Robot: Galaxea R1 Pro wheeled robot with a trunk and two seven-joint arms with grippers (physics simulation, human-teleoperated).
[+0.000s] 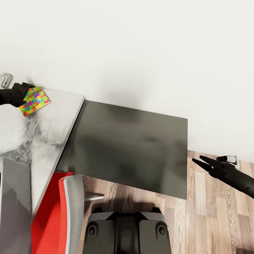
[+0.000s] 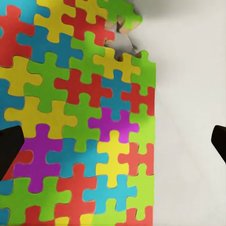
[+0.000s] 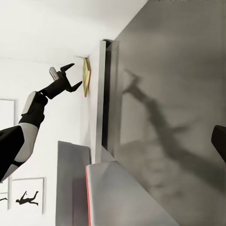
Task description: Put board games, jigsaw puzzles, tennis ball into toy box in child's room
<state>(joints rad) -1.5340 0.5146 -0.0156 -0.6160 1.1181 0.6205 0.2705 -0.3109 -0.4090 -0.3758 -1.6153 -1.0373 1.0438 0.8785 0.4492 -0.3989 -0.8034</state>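
Jigsaw puzzle (image 1: 34, 101): thin flat square, many-coloured interlocking pattern, lying on the tabletop (image 1: 46, 134) near its far corner, close to the white wall (image 1: 141, 46). In the left wrist view the puzzle (image 2: 75, 122) has one ragged corner with loose-looking pieces.

Left tool (image 1: 28, 92): black, at the puzzle's edge; fingers spread wide, one finger (image 2: 9, 146) over the puzzle and the other beyond its edge over the bare tabletop. From the right wrist view the left tool (image 3: 73, 77) shows parted jaws just beside the puzzle (image 3: 85, 76); whether it touches the puzzle cannot be told.

Right tool (image 1: 203, 163): well apart from the puzzle, over the wood-plank floor (image 1: 211, 211) beside the dark grey cabinet (image 1: 130, 144); fingers spread wide, holding nothing.

Toy box (image 1: 14, 197): light grey wall on the tabletop, on the robot's side of the puzzle.

Red chair (image 1: 53, 215): beside the tabletop, grey-edged.
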